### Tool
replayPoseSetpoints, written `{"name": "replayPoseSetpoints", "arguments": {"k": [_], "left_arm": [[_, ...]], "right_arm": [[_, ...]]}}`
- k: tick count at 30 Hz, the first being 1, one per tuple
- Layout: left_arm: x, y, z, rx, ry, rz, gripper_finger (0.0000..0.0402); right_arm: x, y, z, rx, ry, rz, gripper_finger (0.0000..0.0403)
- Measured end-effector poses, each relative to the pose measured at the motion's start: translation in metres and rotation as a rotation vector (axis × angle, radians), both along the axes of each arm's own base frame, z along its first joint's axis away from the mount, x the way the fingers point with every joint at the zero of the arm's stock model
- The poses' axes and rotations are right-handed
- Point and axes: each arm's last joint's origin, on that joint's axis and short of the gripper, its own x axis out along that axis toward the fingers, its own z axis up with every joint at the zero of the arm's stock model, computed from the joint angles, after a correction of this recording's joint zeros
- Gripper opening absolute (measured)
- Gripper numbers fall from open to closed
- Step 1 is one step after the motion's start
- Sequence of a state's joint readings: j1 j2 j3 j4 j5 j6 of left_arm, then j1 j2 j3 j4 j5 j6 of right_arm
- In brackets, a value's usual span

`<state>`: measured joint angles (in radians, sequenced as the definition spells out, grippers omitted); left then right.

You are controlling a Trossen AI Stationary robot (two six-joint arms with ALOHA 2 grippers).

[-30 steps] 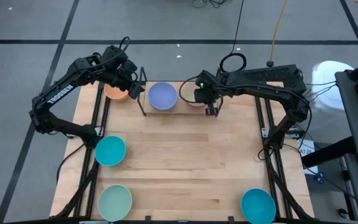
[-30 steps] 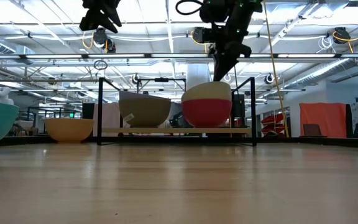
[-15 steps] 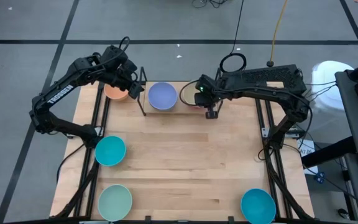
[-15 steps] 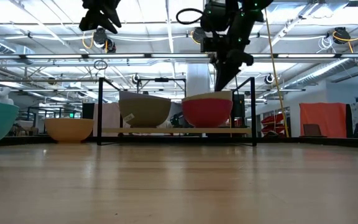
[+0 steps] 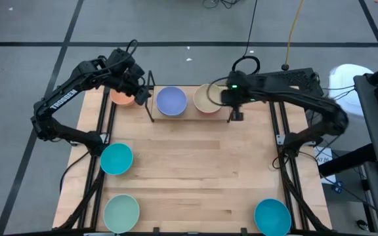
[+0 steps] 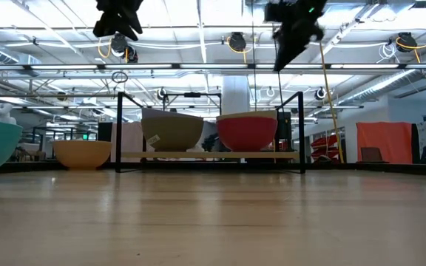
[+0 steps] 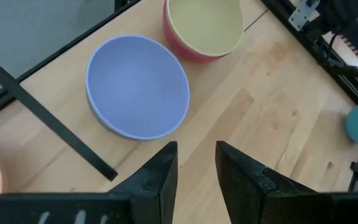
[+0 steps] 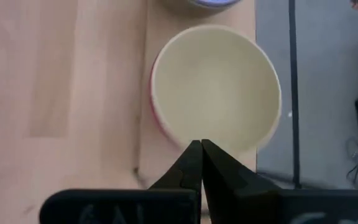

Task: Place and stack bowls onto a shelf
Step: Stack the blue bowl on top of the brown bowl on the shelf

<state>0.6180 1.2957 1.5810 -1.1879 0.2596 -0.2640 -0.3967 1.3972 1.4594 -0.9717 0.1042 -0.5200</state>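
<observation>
Your right gripper (image 8: 201, 155), jaws pressed together, hovers over the cream bowl (image 5: 207, 98) nested in the magenta bowl (image 6: 246, 133) on the shelf (image 6: 209, 155); your left gripper (image 7: 194, 168), jaws slightly spread, waits at ten o'clock.

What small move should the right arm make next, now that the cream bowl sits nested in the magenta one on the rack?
Probably swing the right gripper toward the loose round teal-blue bowl at the table's near right corner. The plain cream bowl already rests inside the magenta bowl on the wooden-based wire shelf, and the gripper is shut, empty and raised clear. The left gripper waits over the orange bowl.
</observation>
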Motion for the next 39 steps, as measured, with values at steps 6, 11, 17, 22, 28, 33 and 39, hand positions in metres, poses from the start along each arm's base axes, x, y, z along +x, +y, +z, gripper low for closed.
{"name": "replayPoseSetpoints", "arguments": {"k": [6, 11, 17, 22, 28, 33, 39], "left_arm": [[-0.001, -0.006, -0.003, -0.019, 0.043, -0.03, 0.0113], [-0.002, -0.014, -0.006, -0.052, 0.095, -0.064, 0.0113], [0.0, -0.023, -0.008, -0.072, 0.126, -0.101, 0.0113], [0.003, -0.029, -0.008, -0.07, 0.127, -0.132, 0.0113], [0.007, -0.037, -0.008, -0.084, 0.127, -0.15, 0.0113], [0.009, -0.042, -0.008, -0.091, 0.126, -0.163, 0.0113], [0.011, -0.047, -0.008, -0.089, 0.127, -0.188, 0.0113]], "right_arm": [[-0.049, 0.025, 0.029, 0.053, -0.044, -0.079, 0.001], [-0.083, 0.044, 0.041, 0.099, -0.054, -0.121, 0.0044], [-0.123, 0.067, 0.044, 0.188, 0.044, -0.126, 0.0093], [-0.146, 0.085, 0.044, 0.421, 0.04, -0.112, 0.0109], [-0.163, 0.103, 0.048, 0.668, -0.006, -0.017, 0.0104], [-0.167, 0.113, 0.04, 0.792, 0.046, -0.011, 0.0101], [-0.161, 0.125, 0.014, 0.88, 0.216, -0.023, 0.0101]]}}
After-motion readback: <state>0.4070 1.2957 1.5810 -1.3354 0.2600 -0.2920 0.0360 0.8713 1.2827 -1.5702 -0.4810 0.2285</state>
